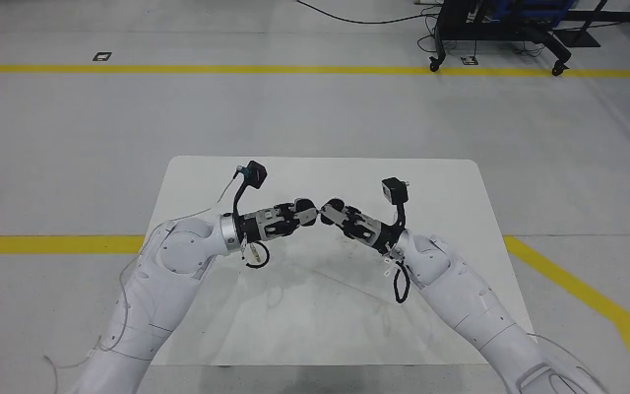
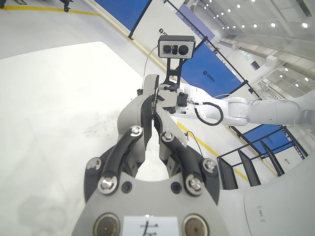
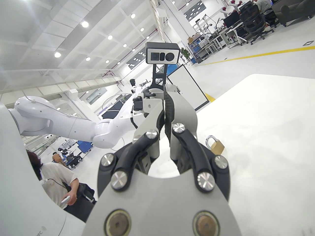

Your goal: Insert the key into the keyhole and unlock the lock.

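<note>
A brass padlock (image 3: 216,146) with a silver shackle lies flat on the white table (image 1: 433,295). In the top view the padlock (image 1: 258,254) sits just beneath the left arm's wrist. Both arms meet over the middle of the table, tip to tip. My left gripper (image 2: 153,104) is shut, its black pads pressed nearly together, and the right gripper's fingers (image 2: 150,83) touch its tips. My right gripper (image 3: 166,104) is shut too, facing the left gripper (image 3: 150,103). From above, the left gripper (image 1: 307,211) and right gripper (image 1: 328,212) touch. What sits between the pads is hidden.
The table's far half and right side lie open around the arms. A black wheeled cart (image 1: 502,30) stands on the floor well beyond the table's far right corner. Yellow floor lines run past the table.
</note>
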### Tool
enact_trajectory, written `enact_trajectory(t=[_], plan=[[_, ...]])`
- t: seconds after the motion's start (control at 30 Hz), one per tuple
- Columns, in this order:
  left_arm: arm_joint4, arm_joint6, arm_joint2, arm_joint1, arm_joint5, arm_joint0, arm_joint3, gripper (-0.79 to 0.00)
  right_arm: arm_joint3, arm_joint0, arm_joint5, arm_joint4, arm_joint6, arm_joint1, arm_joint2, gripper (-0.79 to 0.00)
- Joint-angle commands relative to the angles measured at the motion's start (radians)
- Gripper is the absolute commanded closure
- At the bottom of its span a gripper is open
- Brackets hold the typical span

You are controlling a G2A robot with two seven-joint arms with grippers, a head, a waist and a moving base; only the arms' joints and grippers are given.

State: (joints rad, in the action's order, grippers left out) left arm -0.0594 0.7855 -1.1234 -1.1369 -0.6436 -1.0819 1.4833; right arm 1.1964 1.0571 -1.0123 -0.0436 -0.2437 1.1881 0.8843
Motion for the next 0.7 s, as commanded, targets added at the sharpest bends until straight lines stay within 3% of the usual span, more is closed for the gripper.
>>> enact_trajectory(t=[0.0,0.67], plan=[[0.001,0.0,0.001,0.001,-0.001,-0.001,0.001,0.0,0.002,0.001,0.0,0.002,0.0,0.0,0.001,-0.785],[0.006,-0.078,-0.02,0.005,-0.017,-0.018,0.011,0.0,0.007,0.004,0.0,0.021,-0.005,-0.001,0.003,-0.785]])
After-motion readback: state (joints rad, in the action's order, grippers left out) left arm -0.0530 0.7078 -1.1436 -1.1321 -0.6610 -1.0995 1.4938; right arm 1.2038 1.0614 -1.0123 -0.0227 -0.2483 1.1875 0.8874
